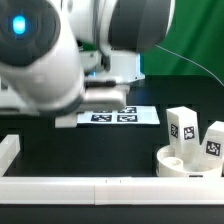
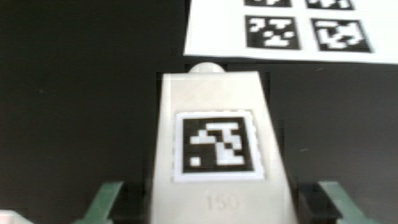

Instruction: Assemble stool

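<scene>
In the wrist view a white block leg (image 2: 217,120) with a black-and-white tag is over the black table, its small peg end pointing toward the marker board (image 2: 285,30). My gripper (image 2: 219,203) is closed on the leg. Its fingers (image 2: 111,203) stand on either side of the leg's near end. In the exterior view the round white seat (image 1: 186,167) sits at the exterior view's right with one leg (image 1: 182,128) standing upright on it and another leaning to the right. The arm's bulk hides my gripper and the third leg there.
The marker board (image 1: 112,117) lies mid-table in the exterior view. Long white border bars (image 1: 60,186) run along the front and the exterior view's left edge (image 1: 8,150). The robot arm (image 1: 50,50) fills the upper left of that view.
</scene>
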Available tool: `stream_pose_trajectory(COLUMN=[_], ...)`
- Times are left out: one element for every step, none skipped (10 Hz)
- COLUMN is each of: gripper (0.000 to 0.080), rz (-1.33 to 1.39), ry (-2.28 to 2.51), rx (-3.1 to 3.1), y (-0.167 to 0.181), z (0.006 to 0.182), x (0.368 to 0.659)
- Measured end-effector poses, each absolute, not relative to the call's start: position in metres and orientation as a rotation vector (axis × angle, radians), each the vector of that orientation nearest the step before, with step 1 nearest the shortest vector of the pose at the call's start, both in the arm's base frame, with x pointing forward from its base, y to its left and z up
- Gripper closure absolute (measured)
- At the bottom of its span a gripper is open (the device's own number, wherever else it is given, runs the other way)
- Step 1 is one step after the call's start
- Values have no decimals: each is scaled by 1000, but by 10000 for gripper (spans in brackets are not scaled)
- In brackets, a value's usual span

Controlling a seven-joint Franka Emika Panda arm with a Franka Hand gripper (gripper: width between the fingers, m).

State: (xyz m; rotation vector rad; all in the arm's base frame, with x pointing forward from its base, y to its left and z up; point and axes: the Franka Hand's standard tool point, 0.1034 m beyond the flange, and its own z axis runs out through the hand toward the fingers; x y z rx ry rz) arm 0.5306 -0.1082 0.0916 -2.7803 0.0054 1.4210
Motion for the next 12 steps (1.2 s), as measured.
stream_pose_trajectory(gripper=[463,463,463,463,463,463,463,463,463,463,463,463], rz=[1356,1351,1321,1172,1100,980,872,713,594,506,379,297], ry=[-11,-6,-5,-22,-24,47,137,220,250,241,246,249], rx=[-2816,-2809,-2831,-2910,-2938,-2984,-2978,-2987,-3018,-3038,-3064,-3076], y=[-102,-103,-106,-108,-106,-91,-70,-56,-53,-54,-56,-56], z=[111,110,102,102,107,114,131,144,150,148,147,148], x=[540,533,537,551,550,561,573,592,602,604,609,610])
